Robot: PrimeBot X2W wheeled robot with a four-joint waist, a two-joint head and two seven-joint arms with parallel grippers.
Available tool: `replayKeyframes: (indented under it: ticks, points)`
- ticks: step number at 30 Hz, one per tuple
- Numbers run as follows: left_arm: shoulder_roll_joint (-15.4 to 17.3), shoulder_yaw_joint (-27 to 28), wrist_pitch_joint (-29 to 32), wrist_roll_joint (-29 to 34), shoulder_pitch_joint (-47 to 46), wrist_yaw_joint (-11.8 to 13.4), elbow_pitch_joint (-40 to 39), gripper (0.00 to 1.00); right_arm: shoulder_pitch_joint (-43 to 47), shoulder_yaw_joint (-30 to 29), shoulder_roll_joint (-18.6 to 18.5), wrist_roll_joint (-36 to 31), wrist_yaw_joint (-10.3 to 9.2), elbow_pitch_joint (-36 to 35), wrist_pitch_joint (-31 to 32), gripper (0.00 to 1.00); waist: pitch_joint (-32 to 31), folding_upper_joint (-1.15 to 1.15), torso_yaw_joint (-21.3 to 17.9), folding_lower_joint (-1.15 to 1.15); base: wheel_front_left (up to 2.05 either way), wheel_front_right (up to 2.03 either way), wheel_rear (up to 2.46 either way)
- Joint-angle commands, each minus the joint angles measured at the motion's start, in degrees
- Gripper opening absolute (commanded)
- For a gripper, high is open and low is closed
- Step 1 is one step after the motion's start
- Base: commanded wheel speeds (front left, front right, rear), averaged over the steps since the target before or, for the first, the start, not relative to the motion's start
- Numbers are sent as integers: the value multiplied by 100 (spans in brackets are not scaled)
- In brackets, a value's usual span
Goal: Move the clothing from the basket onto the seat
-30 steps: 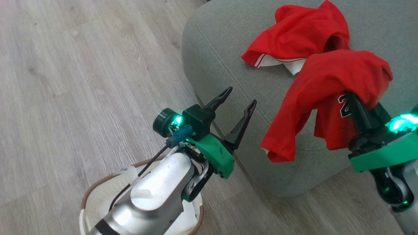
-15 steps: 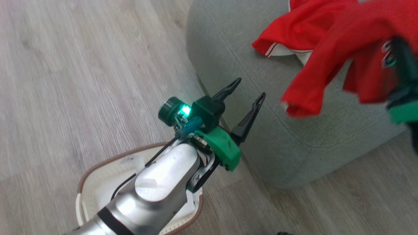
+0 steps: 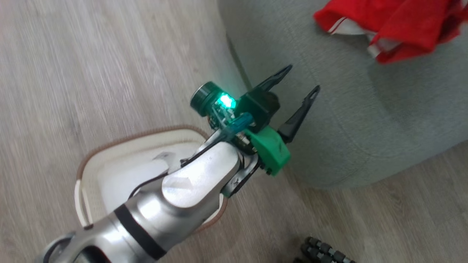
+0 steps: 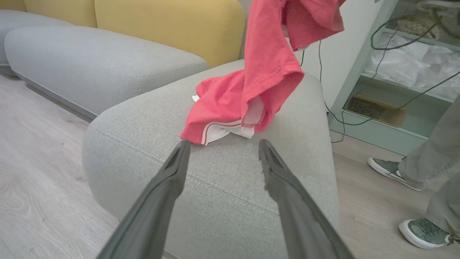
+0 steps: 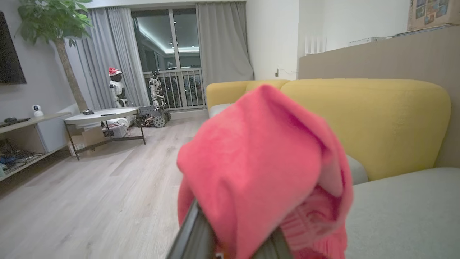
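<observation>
Home living room, pale wood-plank floor (image 5: 107, 187) running throughout, mustard-yellow upholstered sofa (image 5: 366, 122) standing on it, long grey curtains (image 5: 222, 43) hanging beside a glazed balcony door (image 5: 169, 54), leafy indoor tree (image 5: 54, 21) growing near a round white table (image 5: 100, 117), dark wall screen (image 5: 10, 54) hanging at the edge.

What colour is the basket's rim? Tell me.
Brown rim on the cream-white basket; head view shows it best.

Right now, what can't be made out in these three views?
Basket interior: head view, left forearm covers much of it, so leftovers can't be ruled out.
Right end effector fingertips: right wrist view, wrapped by the held red shirt.
Shirt's print: left wrist view, top edge cuts it off.
Person: left wrist view, right edge cuts them at the legs.
Dark object: head view, bottom edge, blurred.
</observation>
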Motion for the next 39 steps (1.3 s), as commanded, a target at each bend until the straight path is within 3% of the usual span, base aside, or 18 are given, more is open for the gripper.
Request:
replayKeyframes:
  ticks: [1, 6, 13, 23, 34, 39]
  points:
    - [-24, 32, -23, -70, -355, 92, -203, 100, -226, 31, -415, 61, -1, 0, -29, 0, 342, 0, 181, -1, 0, 0, 0]
    - [-24, -283, -56, -249, -680, 323, -212, 100, -697, -88, -862, 105, -1, 495, -29, 0, 781, 0, 381, -1, 0, 0, 0]
    - [-24, -680, -174, -510, -1004, 635, -202, 100, -827, -149, -1160, -160, -1, 1283, -29, 0, 1197, 0, 660, -1, 0, 0, 0]
    - [-24, -1021, -348, -867, -1323, 940, -198, 100, -960, 1066, -1373, 68, -1, 2674, 2, 0, 1341, 0, 911, -1, 0, 0, 0]
    - [-25, -1132, -465, -1142, -1357, 1122, -187, 100, -1232, 2443, -1552, 935, -1, 3309, 1552, 0, 1213, 0, 1048, -1, 0, 0, 0]
    - [-25, -1131, -478, -1205, -1334, 1156, -172, 100, -1356, 2774, -1602, 1159, -1, 3371, 1820, 0, 1072, 0, 1040, -1, 0, 0, 0]
